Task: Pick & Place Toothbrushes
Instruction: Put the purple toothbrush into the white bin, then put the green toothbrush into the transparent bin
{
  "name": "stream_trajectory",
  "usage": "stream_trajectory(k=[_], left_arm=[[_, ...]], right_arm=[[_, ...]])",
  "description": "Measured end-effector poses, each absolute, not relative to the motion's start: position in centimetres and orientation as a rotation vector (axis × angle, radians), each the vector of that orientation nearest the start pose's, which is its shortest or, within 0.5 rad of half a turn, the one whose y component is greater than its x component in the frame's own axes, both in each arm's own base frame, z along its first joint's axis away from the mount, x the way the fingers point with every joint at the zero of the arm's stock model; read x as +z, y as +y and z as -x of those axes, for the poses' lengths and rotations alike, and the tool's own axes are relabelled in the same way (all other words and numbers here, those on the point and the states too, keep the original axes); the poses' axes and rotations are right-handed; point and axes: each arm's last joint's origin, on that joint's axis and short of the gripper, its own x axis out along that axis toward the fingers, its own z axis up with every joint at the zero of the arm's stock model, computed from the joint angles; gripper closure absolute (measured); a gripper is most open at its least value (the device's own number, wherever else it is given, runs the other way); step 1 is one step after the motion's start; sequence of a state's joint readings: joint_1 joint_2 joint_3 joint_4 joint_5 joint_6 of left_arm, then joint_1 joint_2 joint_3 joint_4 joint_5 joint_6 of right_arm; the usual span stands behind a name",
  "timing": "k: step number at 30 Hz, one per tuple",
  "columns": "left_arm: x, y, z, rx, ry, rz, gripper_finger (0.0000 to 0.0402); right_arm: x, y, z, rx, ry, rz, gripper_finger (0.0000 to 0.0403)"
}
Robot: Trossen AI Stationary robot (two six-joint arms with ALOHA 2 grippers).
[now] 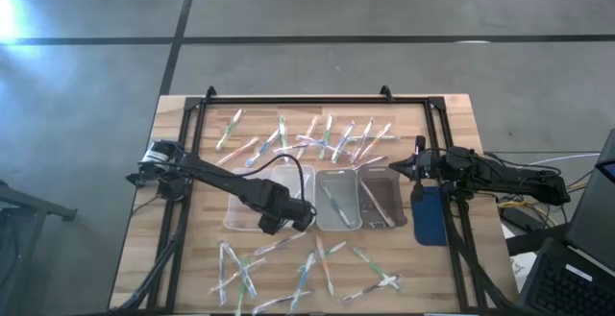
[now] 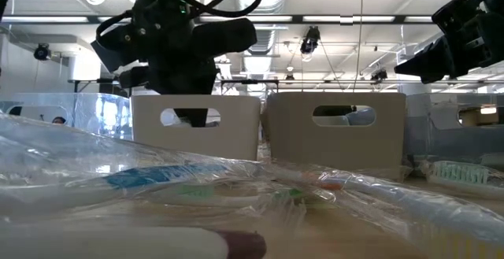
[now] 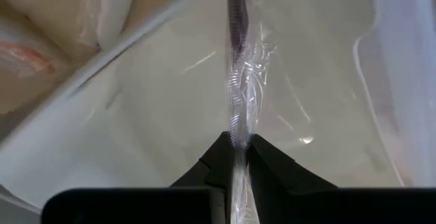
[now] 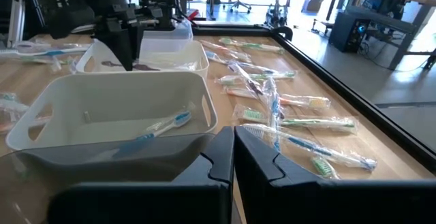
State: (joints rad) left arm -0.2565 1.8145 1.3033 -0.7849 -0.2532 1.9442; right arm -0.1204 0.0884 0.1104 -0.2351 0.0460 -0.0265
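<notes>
While the left pincer [image 3: 238, 146] is clamped on a wrapped toothbrush [image 3: 238, 81] above the tray [image 3: 327, 67], slippage through the crinkly wrapper is risked.

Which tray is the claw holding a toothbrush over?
The second tray from the left: the left claw holds a purple-tipped toothbrush over it; the other trays have no claw above them.

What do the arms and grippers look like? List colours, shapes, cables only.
Both arms are black and jointed. The left arm has a looping black cable near its wrist. The right arm has a blue panel on the table below it. Each gripper, left gripper and right gripper, has two black wedge-shaped fingers.
</notes>
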Motion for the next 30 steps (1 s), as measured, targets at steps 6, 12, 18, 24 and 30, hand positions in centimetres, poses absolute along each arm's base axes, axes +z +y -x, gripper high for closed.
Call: stream_trajectory(k=[6,12,18,24,30], left_arm=[[19.98,-8.29,-34.29,-1.273,0.851,-1.935,0.0347],[19.99,-8.29,-34.33,-1.251,0.861,-1.915,0.0343],[19.99,-8.29,-34.33,-1.230,0.876,-1.889,0.0333],[20.02,-8.21,-34.40,-1.203,0.896,-1.901,0.0314],[20.04,-8.11,-34.43,-1.186,0.916,-1.916,0.0305]], right_arm=[[17.18,-1.27,-9.43,-0.163,0.215,0.018,0.0394],[17.17,-1.27,-9.43,-0.163,0.215,0.018,0.0394],[17.18,-1.27,-9.43,-0.163,0.215,0.018,0.0394],[17.18,-1.28,-9.43,-0.163,0.215,0.018,0.0394],[17.18,-1.27,-9.43,-0.163,0.215,0.018,0.0394]])
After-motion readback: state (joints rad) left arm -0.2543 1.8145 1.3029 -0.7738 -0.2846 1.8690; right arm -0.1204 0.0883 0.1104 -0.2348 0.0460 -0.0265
